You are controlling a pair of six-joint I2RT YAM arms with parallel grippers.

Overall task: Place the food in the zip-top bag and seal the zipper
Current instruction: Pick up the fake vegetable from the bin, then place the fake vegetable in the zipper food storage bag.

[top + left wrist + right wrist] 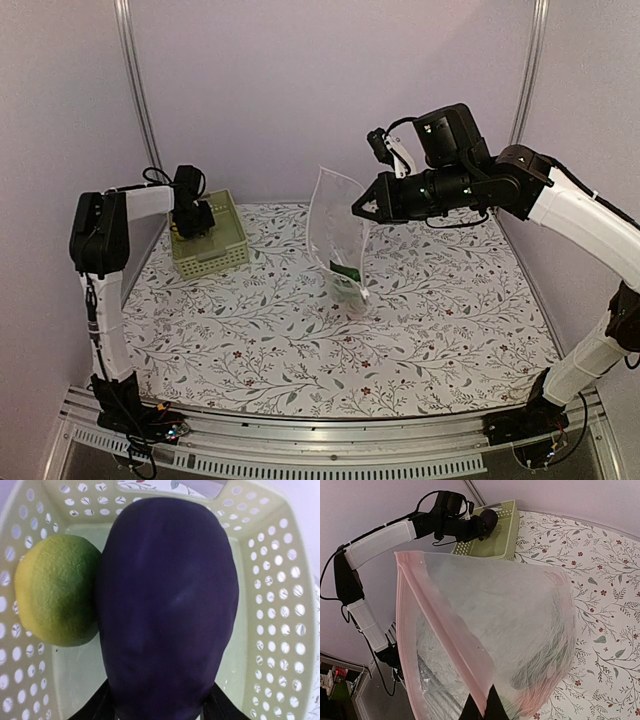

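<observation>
We are at the pick-up. The left pincer (190,222) reaches into the pale green basket (280,580) at about ten o'clock on the desk (300,340). Its dark fingers (95,706) flank the purple eggplant (167,610), and they are clamped on it. A green-yellow round fruit (55,595) touches the eggplant at its nine o'clock.

The right pincer (362,208) is pinched tight on the top edge of the zip-top bag (338,230). It holds the bag upright near the desk's centre, a little towards twelve o'clock. The pink zipper (440,630) is unsealed, and some food (348,275) lies in the bottom.

To do this well, we would grip the eggplant across its thick middle, since its smooth skin looks likely to slip. We would lift straight up so the neighbouring fruit is not dragged, then carry it towards three o'clock and drop it through the mouth.

We can read no brand, label or writing anywhere.
</observation>
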